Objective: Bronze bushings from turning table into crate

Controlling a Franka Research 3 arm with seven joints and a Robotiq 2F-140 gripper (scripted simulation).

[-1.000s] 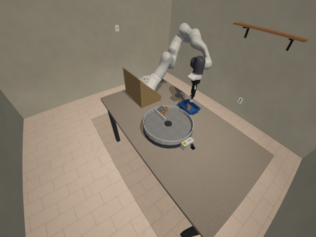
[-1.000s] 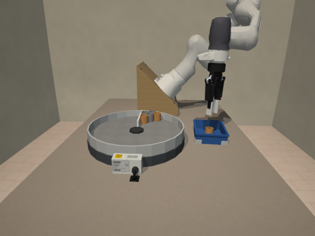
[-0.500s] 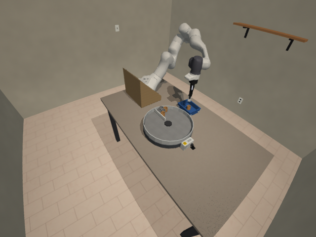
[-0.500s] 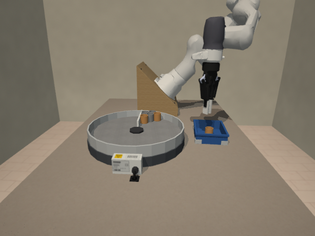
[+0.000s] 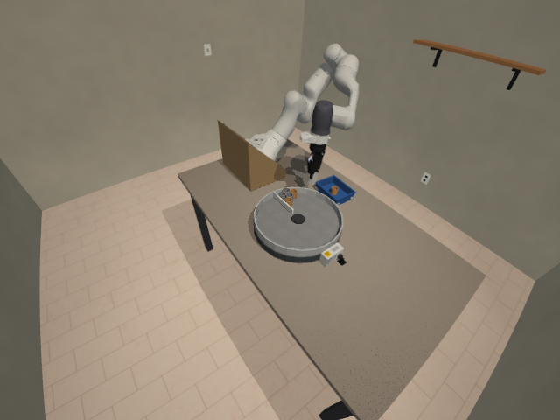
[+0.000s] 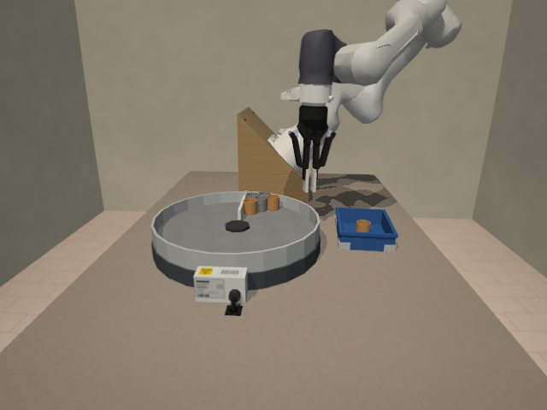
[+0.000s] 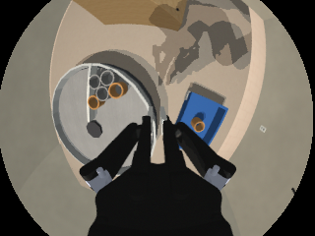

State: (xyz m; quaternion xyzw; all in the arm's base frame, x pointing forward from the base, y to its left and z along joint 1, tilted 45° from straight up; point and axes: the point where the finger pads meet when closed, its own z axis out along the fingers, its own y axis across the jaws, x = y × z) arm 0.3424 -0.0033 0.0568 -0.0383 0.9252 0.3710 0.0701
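Note:
My gripper (image 5: 311,182) (image 6: 309,190) (image 7: 157,112) is shut to a narrow gap and empty. It hangs above the table, between the turning table (image 5: 316,234) (image 6: 198,238) (image 7: 74,123) and the blue crate (image 6: 367,243) (image 7: 204,105). One bronze bushing (image 5: 334,191) (image 6: 362,227) stands inside the crate. On the turning table one bronze bushing (image 5: 292,193) (image 6: 273,202) stands near the rim, and another bronze bushing (image 5: 288,200) (image 6: 250,207) stands by the white divider. Three grey steel bushings cluster with them, partly hidden in the exterior view.
The white divider (image 5: 283,202) (image 6: 240,207) stands on the turning table beside the bushings. A raised rim surrounds its disc. A black hub (image 6: 237,226) (image 7: 94,129) is at its centre. A wooden mount (image 5: 241,157) (image 6: 261,163) stands behind. A white box (image 6: 220,284) sits at the front.

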